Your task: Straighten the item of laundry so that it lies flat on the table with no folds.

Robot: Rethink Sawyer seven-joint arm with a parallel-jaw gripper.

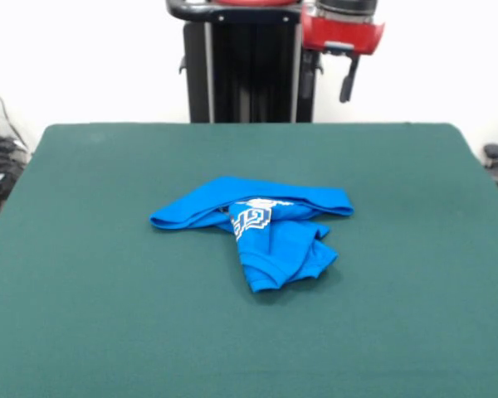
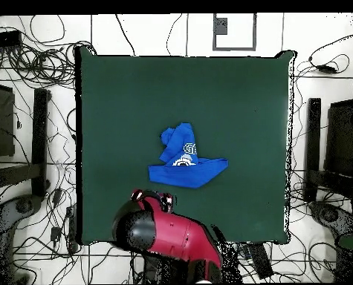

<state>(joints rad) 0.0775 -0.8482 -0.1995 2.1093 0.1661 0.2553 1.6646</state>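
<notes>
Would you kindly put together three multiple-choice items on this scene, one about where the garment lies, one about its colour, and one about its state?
1. Where does the item of laundry lie on the table?
A. Near the middle
B. Hanging over an edge
C. In a corner

2. What colour is the garment's fabric?
A. Red
B. Bright blue
C. Yellow

3. What state is the garment in?
A. Spread flat with no folds
B. Rolled into a tight ball
C. Folded over itself in a crumpled heap

Answers:
1. A, since green table top shows on every side of it in both views.
2. B, since the cloth is bright blue with white lettering.
3. C, since one band lies across and another part doubles over it toward the front, hiding most of the print.
</notes>
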